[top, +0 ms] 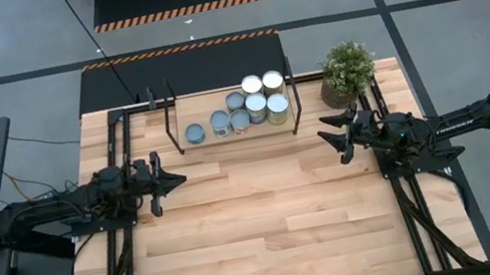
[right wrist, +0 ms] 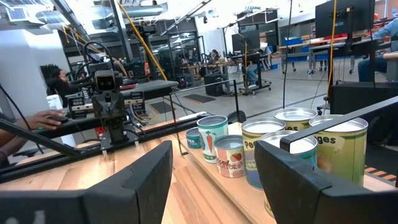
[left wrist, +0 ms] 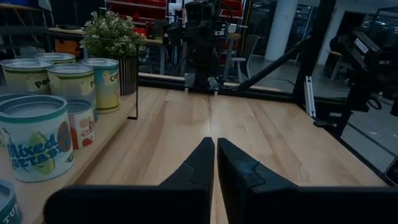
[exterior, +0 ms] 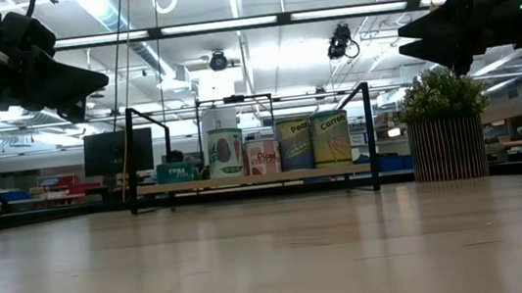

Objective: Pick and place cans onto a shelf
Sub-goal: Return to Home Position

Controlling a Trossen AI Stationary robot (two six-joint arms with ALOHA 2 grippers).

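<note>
The small silver metal cans with pale round tops stood grouped on the low light-wood shelf in its thin black metal frame, at the far edge of the big wooden tabletop. They filled the middle and right part of the board, most touching or just beside each other, with 1 a little apart toward the left end. From table height the cans stood upright in a row on the shelf, a flat teal one lowest at the left.

Neither of the 2 dark arms held anything. The left gripper hung above bare wood in front of the shelf's left end, its fingers pressed almost together with only a thin slit between them. The right gripper hovered near the shelf's right end, its fingers spread wide, with nothing between them.

A small green potted plant in a ribbed brown pot stood just beside the shelf's right post, behind the right gripper.
</note>
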